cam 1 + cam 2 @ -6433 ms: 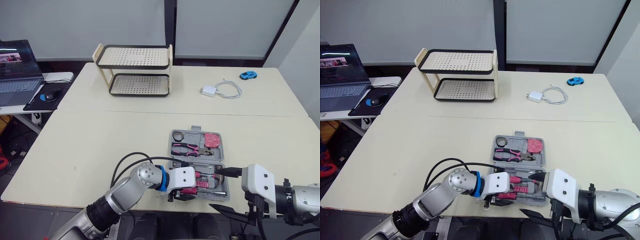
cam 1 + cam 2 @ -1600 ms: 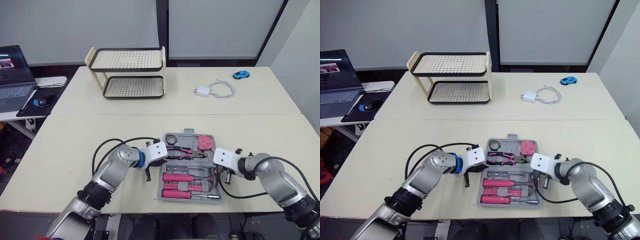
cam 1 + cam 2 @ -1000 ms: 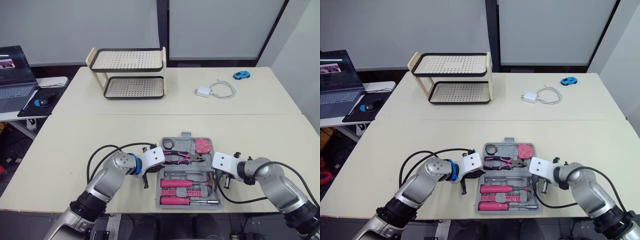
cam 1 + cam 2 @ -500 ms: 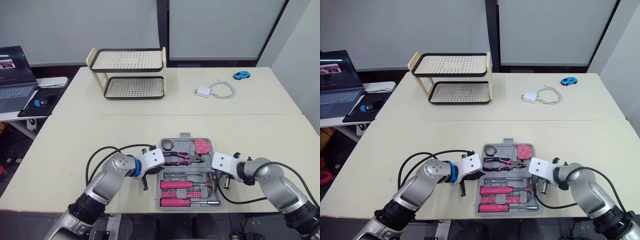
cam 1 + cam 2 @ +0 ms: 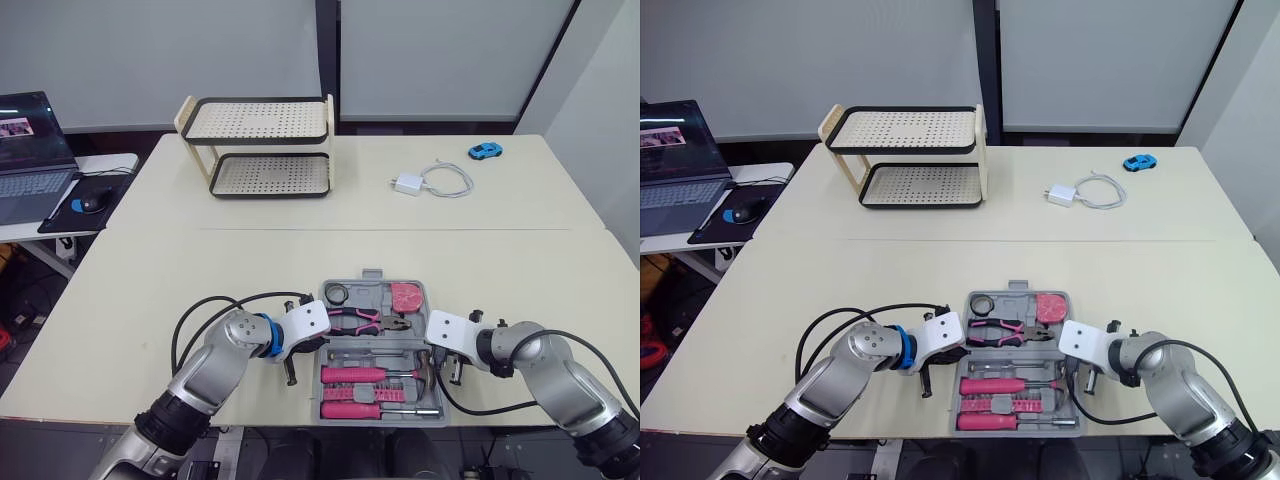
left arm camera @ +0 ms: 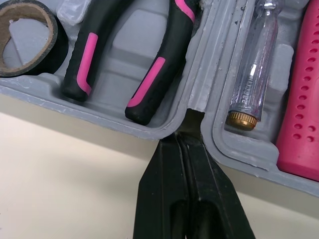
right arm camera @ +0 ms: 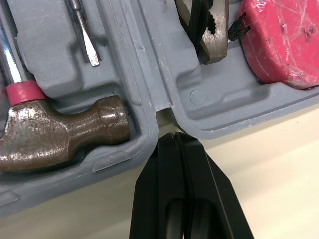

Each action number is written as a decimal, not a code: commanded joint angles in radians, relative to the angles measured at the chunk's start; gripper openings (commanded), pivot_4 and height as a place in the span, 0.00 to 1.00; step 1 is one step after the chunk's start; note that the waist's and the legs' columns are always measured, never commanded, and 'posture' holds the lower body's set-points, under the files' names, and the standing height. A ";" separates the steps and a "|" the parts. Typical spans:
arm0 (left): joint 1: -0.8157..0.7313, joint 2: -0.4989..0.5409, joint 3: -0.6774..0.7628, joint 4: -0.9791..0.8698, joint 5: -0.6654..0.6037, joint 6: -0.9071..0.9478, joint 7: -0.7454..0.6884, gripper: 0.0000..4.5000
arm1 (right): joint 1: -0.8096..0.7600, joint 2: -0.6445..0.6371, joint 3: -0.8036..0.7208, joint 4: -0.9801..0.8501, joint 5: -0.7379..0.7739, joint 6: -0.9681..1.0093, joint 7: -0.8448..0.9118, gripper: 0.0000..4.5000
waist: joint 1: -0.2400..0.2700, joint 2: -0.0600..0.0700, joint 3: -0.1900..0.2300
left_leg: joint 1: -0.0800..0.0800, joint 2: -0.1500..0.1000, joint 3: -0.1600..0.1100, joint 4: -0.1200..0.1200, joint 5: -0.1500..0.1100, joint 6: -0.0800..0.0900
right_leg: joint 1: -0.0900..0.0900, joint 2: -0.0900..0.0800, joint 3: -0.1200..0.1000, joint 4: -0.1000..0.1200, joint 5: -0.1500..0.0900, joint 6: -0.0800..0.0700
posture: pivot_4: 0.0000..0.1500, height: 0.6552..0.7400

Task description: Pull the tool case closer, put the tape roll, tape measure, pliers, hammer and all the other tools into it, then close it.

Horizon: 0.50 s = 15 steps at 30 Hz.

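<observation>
The grey tool case (image 5: 382,352) lies open near the table's front edge. Its far half holds the black tape roll (image 5: 337,293), pink-handled pliers (image 5: 358,318) and pink tape measure (image 5: 405,296). The near half holds the hammer (image 7: 60,134) and a pink-handled and a clear-handled screwdriver. My left gripper (image 6: 183,134) is shut, its tips pressed into the hinge notch on the case's left side. My right gripper (image 7: 174,135) is shut too, its tips at the hinge notch on the right side, beside the hammer head.
A two-tier perforated rack (image 5: 258,145) stands at the back left. A white charger with cable (image 5: 410,183) and a blue toy car (image 5: 484,151) lie at the back right. A laptop (image 5: 30,150) and mouse sit on a side desk to the left.
The case has slid slightly toward the near table edge, with both shut grippers staying at its hinge notches.
</observation>
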 commanded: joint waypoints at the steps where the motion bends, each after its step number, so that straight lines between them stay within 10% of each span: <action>1: 0.031 -0.004 -0.082 0.008 -0.005 0.004 -0.021 0.00 | -0.019 0.033 0.020 -0.053 0.025 -0.028 0.010 0.01 | 0.000 0.000 0.000 | 0.000 0.000 0.000 0.000 0.000 0.000 | 0.000 0.000 0.000 0.000 0.000 0.000 | 1.00 1.00; 15: 0.011 0.020 -0.060 0.057 0.005 -0.025 -0.005 0.00 | -0.032 0.037 -0.003 -0.023 0.008 -0.038 0.000 0.01 | -0.001 0.000 0.000 | 0.000 0.000 0.000 0.000 0.000 0.000 | 0.000 0.000 0.000 0.000 0.000 0.000 | 1.00 1.00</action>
